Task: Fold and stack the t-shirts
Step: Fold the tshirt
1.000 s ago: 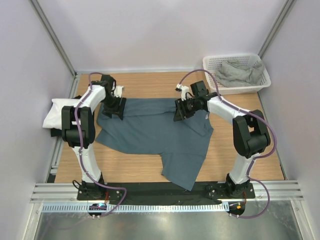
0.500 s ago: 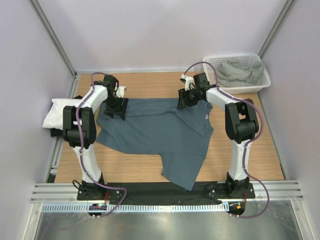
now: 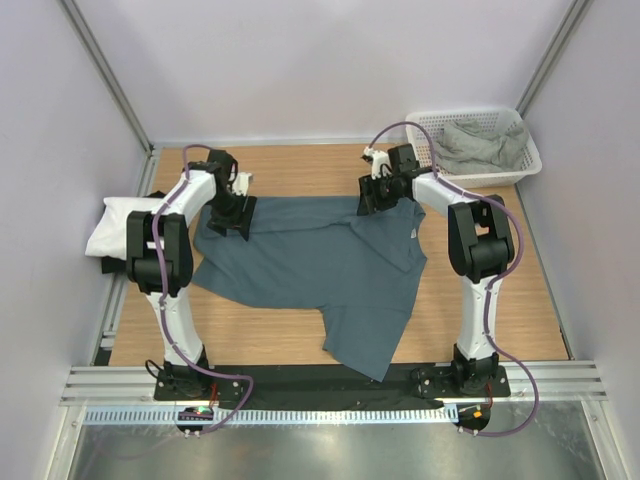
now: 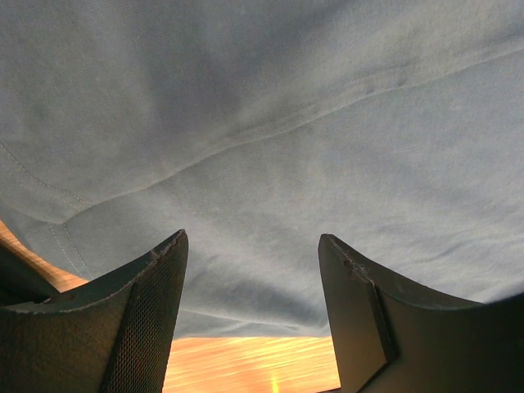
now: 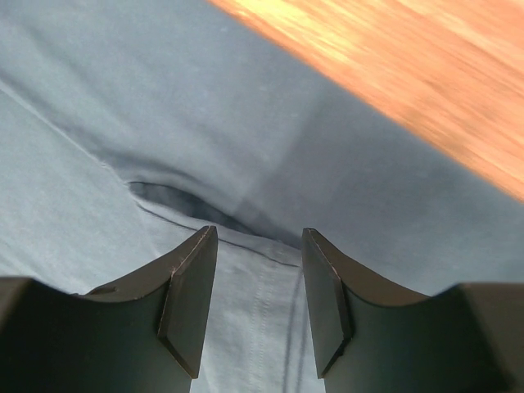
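Slate-blue t-shirt centred, basket at 1 o'clock overhead only, wrist views show left gripper, right gripper jaws spread.

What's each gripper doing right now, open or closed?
Left gripper: open, over the slate-blue t-shirt, holding nothing.
Right gripper: open, over the same shirt, holding nothing.

The top external camera looks down from above and behind the arm bases over the whole table. The wrist cameras look past the left gripper and right gripper, close onto the slate-blue t-shirt, which all three views share.
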